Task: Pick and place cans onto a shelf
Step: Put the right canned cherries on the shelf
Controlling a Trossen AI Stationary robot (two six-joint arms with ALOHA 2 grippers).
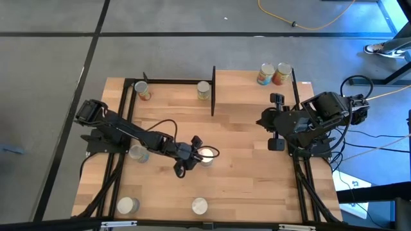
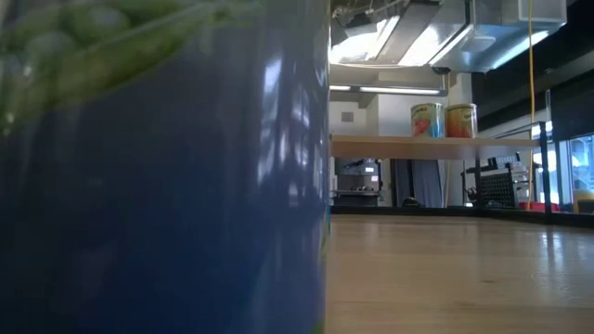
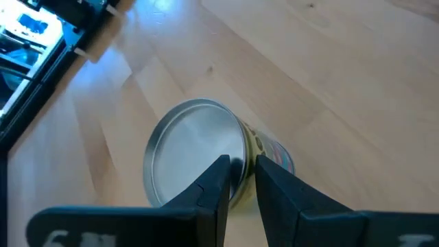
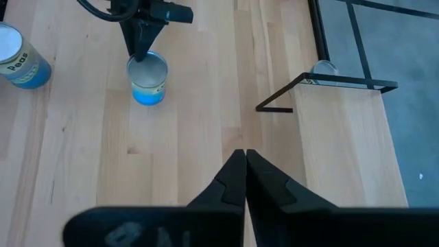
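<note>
The left claw (image 1: 192, 156) is about to pinch the rim of a can (image 3: 195, 154) on the bench (image 1: 244, 179) — it should lift straight, slowly. The right claw (image 4: 245, 180) waits closed, empty.

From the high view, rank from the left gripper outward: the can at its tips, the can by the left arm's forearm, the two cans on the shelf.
1. Can at the left gripper tips, table centre.
2. Can by the forearm, left side.
3. One blue-labelled and one orange-labelled can on the light-wood shelf, far right.
</note>
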